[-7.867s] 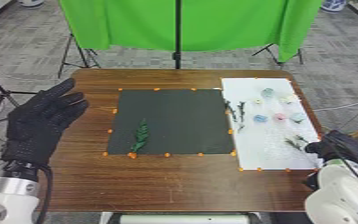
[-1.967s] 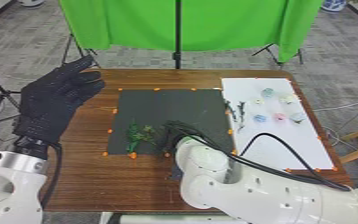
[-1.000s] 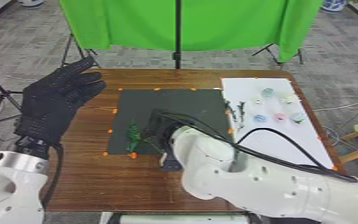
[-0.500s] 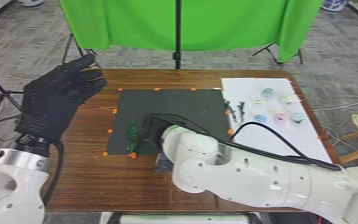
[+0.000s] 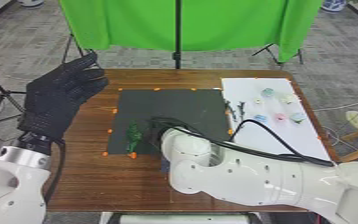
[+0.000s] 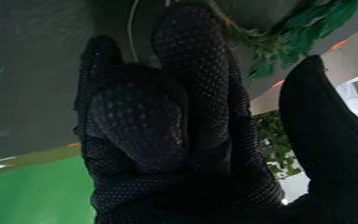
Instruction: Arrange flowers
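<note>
In the head view, my right hand [image 5: 164,124] is over the lower middle part of the black sheet [image 5: 171,102], right of a green leafy sprig [image 5: 134,137]. My right hand [image 6: 198,115] in the right wrist view has a finger curled against thin stems, with small-leaved foliage [image 6: 278,142] between fingers and thumb; the green leaf [image 6: 318,25] lies past the fingertips. My left hand [image 5: 58,97] is raised beside the sheet, open. Blue [image 5: 261,118], pink [image 5: 279,117] and pale flower heads [image 5: 267,93] lie on the white sheet [image 5: 291,145], beside dark thin sprigs [image 5: 241,110].
Orange tabs [image 5: 157,89] line the sheets' edges on the brown table [image 5: 104,185]. Behind the table hangs a green cloth [image 5: 122,25] with a dark stand pole [image 5: 178,45] in front. The right arm and its black cable cross the lower part of the white sheet.
Since the oldest frame my right hand has moved left from the white sheet to the black one, and the light sprig has left the white sheet. My left hand has risen slightly.
</note>
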Action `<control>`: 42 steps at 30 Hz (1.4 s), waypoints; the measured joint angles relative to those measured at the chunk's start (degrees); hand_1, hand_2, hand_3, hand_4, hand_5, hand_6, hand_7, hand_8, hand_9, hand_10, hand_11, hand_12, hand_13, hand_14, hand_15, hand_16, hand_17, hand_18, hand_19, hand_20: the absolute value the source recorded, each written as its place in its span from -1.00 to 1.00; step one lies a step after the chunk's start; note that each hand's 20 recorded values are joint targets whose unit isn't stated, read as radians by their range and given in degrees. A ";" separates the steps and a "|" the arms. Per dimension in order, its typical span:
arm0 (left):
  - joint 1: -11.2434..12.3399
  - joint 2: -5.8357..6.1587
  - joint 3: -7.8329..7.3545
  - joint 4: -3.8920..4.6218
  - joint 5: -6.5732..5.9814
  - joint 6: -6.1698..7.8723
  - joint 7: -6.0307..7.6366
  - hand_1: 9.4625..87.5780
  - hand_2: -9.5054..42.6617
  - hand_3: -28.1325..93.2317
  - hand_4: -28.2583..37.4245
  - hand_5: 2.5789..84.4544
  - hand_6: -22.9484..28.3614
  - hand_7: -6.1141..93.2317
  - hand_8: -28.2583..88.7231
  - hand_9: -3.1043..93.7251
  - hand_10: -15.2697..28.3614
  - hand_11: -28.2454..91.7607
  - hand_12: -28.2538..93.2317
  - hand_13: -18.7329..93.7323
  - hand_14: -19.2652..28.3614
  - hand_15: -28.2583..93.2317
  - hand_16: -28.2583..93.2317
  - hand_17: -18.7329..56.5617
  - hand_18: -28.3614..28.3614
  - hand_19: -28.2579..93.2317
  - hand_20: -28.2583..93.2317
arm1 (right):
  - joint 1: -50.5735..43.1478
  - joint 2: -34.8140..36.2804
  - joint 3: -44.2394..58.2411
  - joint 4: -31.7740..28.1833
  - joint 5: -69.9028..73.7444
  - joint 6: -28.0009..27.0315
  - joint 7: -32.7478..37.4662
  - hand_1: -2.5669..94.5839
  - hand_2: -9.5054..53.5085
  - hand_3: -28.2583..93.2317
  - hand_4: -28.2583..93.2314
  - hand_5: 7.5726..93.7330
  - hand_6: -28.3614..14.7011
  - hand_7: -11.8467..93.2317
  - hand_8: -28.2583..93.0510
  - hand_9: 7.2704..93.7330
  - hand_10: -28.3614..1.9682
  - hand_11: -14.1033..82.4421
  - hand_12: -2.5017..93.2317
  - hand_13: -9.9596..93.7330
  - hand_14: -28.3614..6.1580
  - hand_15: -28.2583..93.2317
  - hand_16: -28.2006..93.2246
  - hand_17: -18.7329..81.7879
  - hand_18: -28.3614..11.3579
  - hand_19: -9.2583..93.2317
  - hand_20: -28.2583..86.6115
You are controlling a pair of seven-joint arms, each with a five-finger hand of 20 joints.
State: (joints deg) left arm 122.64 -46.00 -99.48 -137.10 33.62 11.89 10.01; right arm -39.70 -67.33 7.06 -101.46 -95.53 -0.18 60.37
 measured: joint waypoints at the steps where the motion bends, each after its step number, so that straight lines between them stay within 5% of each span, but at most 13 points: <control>1: -0.11 0.00 0.06 0.03 0.00 -0.05 -0.14 -0.68 -0.33 0.75 -0.83 -0.05 0.39 -0.62 -0.66 -0.22 0.75 0.02 -0.35 -0.24 1.00 0.38 -0.72 -0.76 0.98 0.48 -0.48 | 0.13 0.00 -0.17 0.11 -0.27 0.25 0.32 -0.43 -0.43 0.65 -0.89 0.17 0.20 -0.56 -0.74 0.97 -0.07 0.00 -0.54 0.92 0.17 0.51 -0.24 0.27 -0.68 1.00 -0.63; 25: -0.35 -0.27 0.35 0.10 0.00 -0.02 -1.18 -0.68 -0.33 0.76 -0.83 -0.05 0.38 -0.61 -0.66 -0.22 0.75 0.02 -0.35 -0.24 1.00 0.38 -0.72 -0.76 0.99 0.48 -0.48 | -1.18 0.00 2.24 -0.36 -2.90 3.35 2.11 -0.41 -0.45 0.64 -0.88 0.23 0.23 -0.55 -0.74 0.99 -0.08 -0.01 -0.54 0.92 0.17 0.50 -0.24 0.28 -0.69 1.00 -0.64; 28: 0.18 -0.60 0.06 -0.04 0.00 -0.01 -1.47 -0.68 -0.33 0.76 -0.83 -0.05 0.38 -0.61 -0.66 -0.22 0.75 0.02 -0.35 -0.24 1.00 0.38 -0.72 -0.76 0.99 0.48 -0.49 | -2.37 0.22 3.39 -1.88 -3.30 4.02 1.32 -0.40 -0.46 0.65 -0.88 0.24 0.21 -0.55 -0.74 0.97 -0.10 -0.09 -0.56 0.93 0.12 0.43 -0.25 0.32 -0.64 1.00 -0.80; 37: 3.37 -1.24 -1.68 -1.04 0.00 0.81 -1.27 -0.68 -0.33 0.76 -0.83 -0.05 0.38 -0.61 -0.66 -0.22 0.75 0.02 -0.35 -0.24 1.00 0.38 -0.72 -0.76 0.99 0.48 -0.49 | -2.85 3.01 1.44 -5.92 -9.31 23.31 -0.77 -0.40 -0.55 0.66 -0.88 0.17 0.06 -0.56 -0.73 0.91 -0.18 -0.17 -0.59 0.94 0.09 0.30 -0.25 0.47 -0.52 0.89 -1.00; 42: 5.26 -1.24 -2.48 -1.64 -0.08 1.64 -0.28 -0.68 -0.33 0.76 -0.83 -0.05 0.38 -0.61 -0.66 -0.22 0.75 0.02 -0.35 -0.24 1.00 0.38 -0.72 -0.76 0.99 0.48 -0.49 | -3.87 5.71 6.53 -6.69 -12.86 21.61 2.02 -0.38 -0.59 0.65 -0.88 0.14 -0.01 -0.57 -0.72 0.87 -0.25 -0.17 -0.59 0.91 0.06 0.31 -0.25 0.47 -0.53 0.89 -1.00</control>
State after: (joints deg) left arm 127.90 -47.24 -101.95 -138.74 33.54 13.53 9.72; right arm -43.58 -61.62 13.59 -108.15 -108.39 21.43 62.39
